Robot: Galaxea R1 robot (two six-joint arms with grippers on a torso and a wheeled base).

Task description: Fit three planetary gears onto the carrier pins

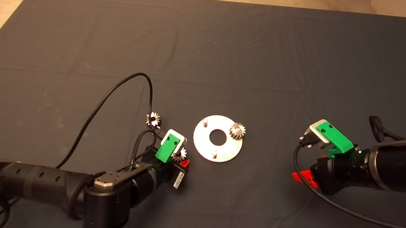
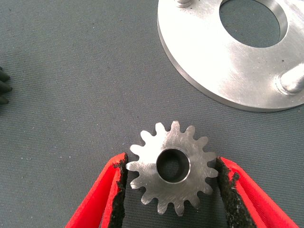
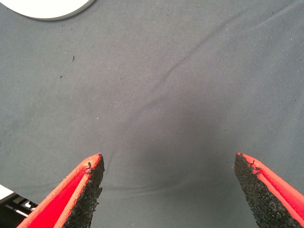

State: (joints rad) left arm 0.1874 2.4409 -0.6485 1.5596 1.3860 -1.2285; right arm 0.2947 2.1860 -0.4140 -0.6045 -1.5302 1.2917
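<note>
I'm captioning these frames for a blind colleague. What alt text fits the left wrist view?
A small silvery toothed steel gear lies flat on the dark grey mat between the left gripper's two red fingers, whose black pads sit at or very near its teeth. Beyond it lies a flat round shiny metal disc with a central hole and two short silvery pegs.

I see a dark grey mat (image 1: 208,49) with beige floor (image 1: 1,7) past its edge. The carrier disc (image 1: 206,145) is shiny silver, its pins (image 1: 205,121) silvery too. The gear (image 2: 172,166) between my left gripper's (image 2: 172,190) red fingers (image 2: 102,194) is brushed silver steel; their pads are black. My right gripper (image 3: 168,190) has the same red fingers, black pads. Both camera mounts are green, arms black.
</note>
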